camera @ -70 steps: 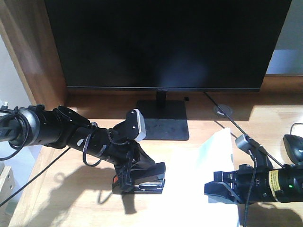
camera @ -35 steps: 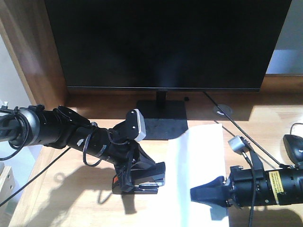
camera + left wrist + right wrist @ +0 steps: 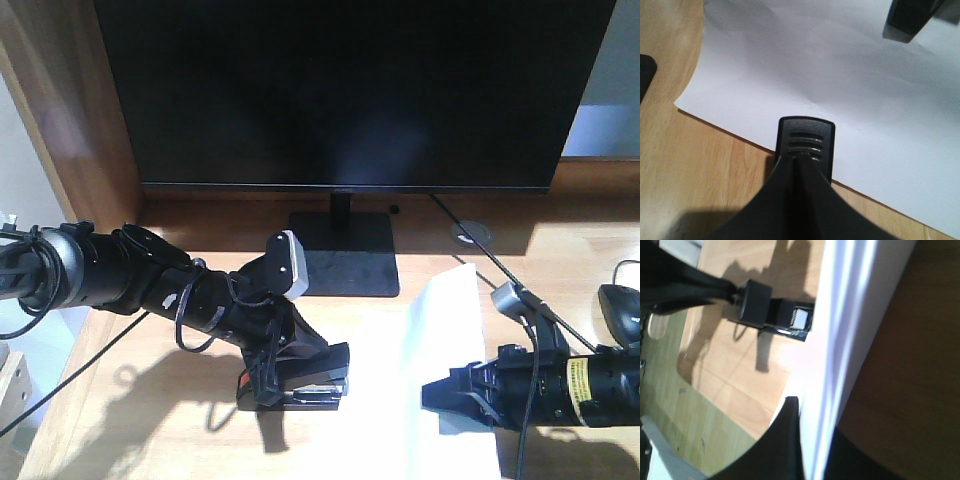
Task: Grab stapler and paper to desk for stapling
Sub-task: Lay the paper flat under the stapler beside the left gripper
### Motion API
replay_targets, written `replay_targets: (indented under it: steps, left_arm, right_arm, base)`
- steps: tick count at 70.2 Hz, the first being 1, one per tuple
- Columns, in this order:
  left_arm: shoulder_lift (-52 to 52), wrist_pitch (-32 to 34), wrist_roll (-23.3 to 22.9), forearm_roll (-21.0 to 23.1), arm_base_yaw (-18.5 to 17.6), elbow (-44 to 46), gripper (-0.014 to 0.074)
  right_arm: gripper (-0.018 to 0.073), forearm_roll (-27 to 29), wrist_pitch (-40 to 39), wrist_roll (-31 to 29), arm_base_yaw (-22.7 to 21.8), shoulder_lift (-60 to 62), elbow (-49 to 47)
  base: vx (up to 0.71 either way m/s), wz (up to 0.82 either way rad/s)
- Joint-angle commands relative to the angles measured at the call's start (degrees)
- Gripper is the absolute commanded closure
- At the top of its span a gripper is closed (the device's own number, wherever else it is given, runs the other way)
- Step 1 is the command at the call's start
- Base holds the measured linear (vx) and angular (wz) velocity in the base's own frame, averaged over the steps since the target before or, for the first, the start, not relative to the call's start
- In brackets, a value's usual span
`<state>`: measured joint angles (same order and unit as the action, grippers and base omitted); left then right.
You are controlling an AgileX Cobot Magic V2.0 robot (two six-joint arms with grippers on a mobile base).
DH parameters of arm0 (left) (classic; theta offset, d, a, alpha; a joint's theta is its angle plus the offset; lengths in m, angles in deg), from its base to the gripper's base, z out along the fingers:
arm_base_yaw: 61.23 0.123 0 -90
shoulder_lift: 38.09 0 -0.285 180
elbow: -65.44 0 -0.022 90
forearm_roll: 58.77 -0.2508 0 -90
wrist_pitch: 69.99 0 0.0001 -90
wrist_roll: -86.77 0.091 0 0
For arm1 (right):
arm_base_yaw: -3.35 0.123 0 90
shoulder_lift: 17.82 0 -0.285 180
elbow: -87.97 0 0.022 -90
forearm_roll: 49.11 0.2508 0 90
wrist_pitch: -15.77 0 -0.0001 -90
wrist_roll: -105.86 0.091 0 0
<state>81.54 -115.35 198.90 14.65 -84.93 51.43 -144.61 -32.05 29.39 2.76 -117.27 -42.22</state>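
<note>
Now that my right gripper (image 3: 440, 392), fingers pinched shut on the plain white paper sheet (image 3: 445, 320), has tilted it up again, the sheet no longer lies flat on the light wood-grain desk (image 3: 150, 420). Alongside, my left gripper (image 3: 285, 365) is clamped on the small black stapler (image 3: 318, 385), which rests on the desk, so I judge the lining-up unfinished.

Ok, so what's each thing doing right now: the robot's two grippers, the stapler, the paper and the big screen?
left gripper: shut on the stapler.
right gripper: shut on the paper.
stapler: sitting on the desk, by the paper's edge.
paper: one side lifted and curled, the rest flat.
monitor: screen dark.
</note>
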Motion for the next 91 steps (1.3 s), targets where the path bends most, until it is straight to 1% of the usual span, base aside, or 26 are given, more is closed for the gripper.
replay_targets:
  steps: [1,15,24,37,50,59,77,91]
  left_arm:
    - [-2.6,-2.0,0.0,2.6,-0.2,1.2,0.0603]
    - [-2.6,-2.0,0.0,2.6,-0.2,1.2,0.0603]
    - [-2.6,-2.0,0.0,2.6,-0.2,1.2,0.0603]
    - [-2.6,-2.0,0.0,2.6,-0.2,1.2,0.0603]
    - [-2.6,-2.0,0.0,2.6,-0.2,1.2,0.0603]
    - [-2.6,-2.0,0.0,2.6,-0.2,1.2,0.0603]
    - [-2.6,-2.0,0.0,2.6,-0.2,1.2,0.0603]
    - [-2.6,-2.0,0.0,2.6,-0.2,1.2,0.0603]
  right_arm:
    - [0.0562,3.6,-0.4,0.0,0.0,1.5,-0.8]
    - [0.0562,8.1,-0.4,0.0,0.0,1.5,-0.8]
    - [0.0562,9.0,-2.7,-0.1,0.0,1.5,-0.8]
    - [0.0562,11.2,-2.7,-0.1,0.0,1.5,-0.8]
    - [0.0562,10.5,-4.9,-0.3,0.0,3.4,-0.8]
    - [0.0562,10.5,-8.6,-0.6,0.0,7.1,-0.8]
    - [0.0562,10.5,-12.1,0.1,0.0,14.0,-0.8]
    - [0.0562,10.5,-11.3,0.3,0.0,13.6,-0.7]
  base:
    - [0.0,0.0]
    - [0.0,0.0]
    - [0.0,0.0]
    - [0.0,0.0]
    - [0.0,0.0]
    - [0.0,0.0]
    - [0.0,0.0]
    - [0.0,0.0]
